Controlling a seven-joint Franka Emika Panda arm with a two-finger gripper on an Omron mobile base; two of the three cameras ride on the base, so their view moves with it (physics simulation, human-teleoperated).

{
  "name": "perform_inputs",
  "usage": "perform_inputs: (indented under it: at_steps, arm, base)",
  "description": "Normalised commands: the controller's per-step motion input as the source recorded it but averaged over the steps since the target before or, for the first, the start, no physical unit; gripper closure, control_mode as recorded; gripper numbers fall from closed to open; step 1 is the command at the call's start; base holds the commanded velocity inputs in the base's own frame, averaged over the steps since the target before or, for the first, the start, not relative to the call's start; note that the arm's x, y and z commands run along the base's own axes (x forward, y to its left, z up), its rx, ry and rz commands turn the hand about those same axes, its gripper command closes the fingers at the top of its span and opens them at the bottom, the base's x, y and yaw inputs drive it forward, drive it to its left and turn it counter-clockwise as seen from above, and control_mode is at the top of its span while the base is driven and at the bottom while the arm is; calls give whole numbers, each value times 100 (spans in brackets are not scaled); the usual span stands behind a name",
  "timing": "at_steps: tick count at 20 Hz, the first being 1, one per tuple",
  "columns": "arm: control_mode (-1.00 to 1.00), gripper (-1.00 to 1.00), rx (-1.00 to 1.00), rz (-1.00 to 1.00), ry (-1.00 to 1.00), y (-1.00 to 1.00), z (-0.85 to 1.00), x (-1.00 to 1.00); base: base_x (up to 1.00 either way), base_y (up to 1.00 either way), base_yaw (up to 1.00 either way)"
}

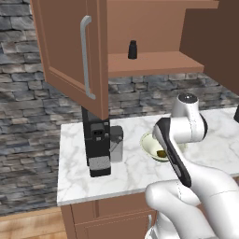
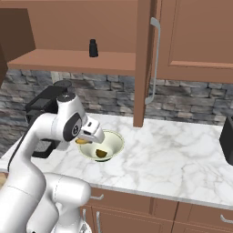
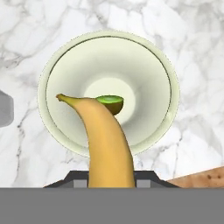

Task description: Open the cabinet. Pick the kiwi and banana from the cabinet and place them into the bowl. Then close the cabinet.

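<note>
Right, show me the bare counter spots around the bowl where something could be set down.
Bare white marble counter runs wide from the pale cream-green bowl to the dark object at the right edge. A narrower strip lies in front of the bowl. Crowded: the black coffee machine to the bowl's left, and the bowl itself, holding the halved kiwi under the gripped yellow banana.

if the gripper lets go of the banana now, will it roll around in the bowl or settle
Probably settle: the banana is curved, so it should rock rather than roll. The bowl has sloping sides, likely sliding it toward the kiwi at the centre.
</note>
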Motion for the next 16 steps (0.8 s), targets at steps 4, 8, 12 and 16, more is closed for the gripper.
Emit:
perform_inputs:
  at_steps: [4,8,12,16]
  arm:
    - [-100,100,0,0,0,0,-20,34]
    - [-100,100,0,-1,0,0,-17,33]
    - [-100,100,0,-1,0,-5,-17,29]
    - [-100,100,0,0,1,-12,-18,24]
  base:
    - [0,0,0]
    - [0,0,0]
    - [0,0,0]
    - [0,0,0]
